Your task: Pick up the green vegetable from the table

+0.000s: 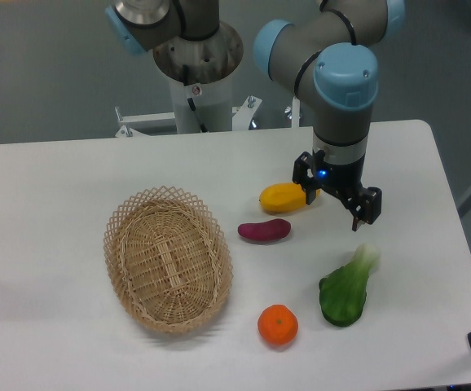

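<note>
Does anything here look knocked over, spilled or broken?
Nothing stands out. The wicker basket sits upright, and the green vegetable, orange, purple vegetable and yellow fruit lie intact on the table.

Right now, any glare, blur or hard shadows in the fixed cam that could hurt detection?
Fixed camera: even, diffuse light; the table reads bright white, no hard glare. Only soft, short shadows under the green vegetable, orange and basket. Focus is mildly soft overall; the gripper is dark, its jaw state unclear.
</note>
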`<move>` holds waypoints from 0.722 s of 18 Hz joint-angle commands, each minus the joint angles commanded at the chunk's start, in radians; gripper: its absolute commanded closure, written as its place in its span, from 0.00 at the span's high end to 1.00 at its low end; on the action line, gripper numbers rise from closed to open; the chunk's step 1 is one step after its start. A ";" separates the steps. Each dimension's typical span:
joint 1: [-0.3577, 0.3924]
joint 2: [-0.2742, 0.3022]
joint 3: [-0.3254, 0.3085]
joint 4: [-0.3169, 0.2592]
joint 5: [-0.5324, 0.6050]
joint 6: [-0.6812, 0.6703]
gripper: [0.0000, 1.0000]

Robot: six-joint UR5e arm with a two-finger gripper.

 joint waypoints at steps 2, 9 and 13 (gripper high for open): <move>-0.002 0.000 -0.002 0.000 0.002 0.000 1.00; 0.000 -0.006 -0.003 0.002 0.002 0.012 1.00; 0.008 -0.031 0.000 0.005 0.002 0.046 1.00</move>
